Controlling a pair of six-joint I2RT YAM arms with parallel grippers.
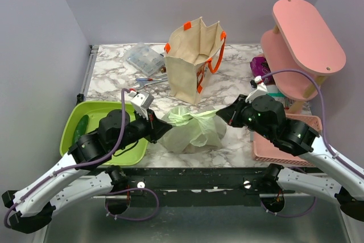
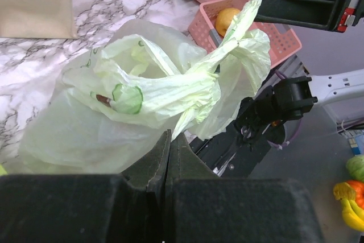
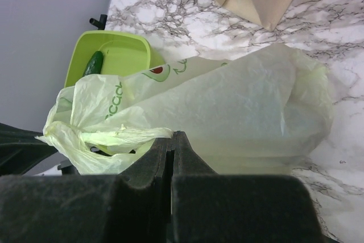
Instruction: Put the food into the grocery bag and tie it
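Your left pincer [image 2: 169, 140] is clenched on one twisted handle of the grocery bag [image 2: 114, 118] and your right pincer [image 3: 172, 140] is clamped on the other, the bag sitting bulged on the tabletop [image 1: 236, 83] between the arms, near the beige tote [image 1: 193, 61]. You look to be at the tying step, so the next move calls for drawing the crossed handles apart evenly without tearing the thin film. Only the left wrist view shows a yellow-orange fruit [image 2: 227, 20] in the pink basket [image 2: 284, 41], hidden from above by the right arm.

Jaws grip the grocery bag's [image 1: 193, 132] two sides.
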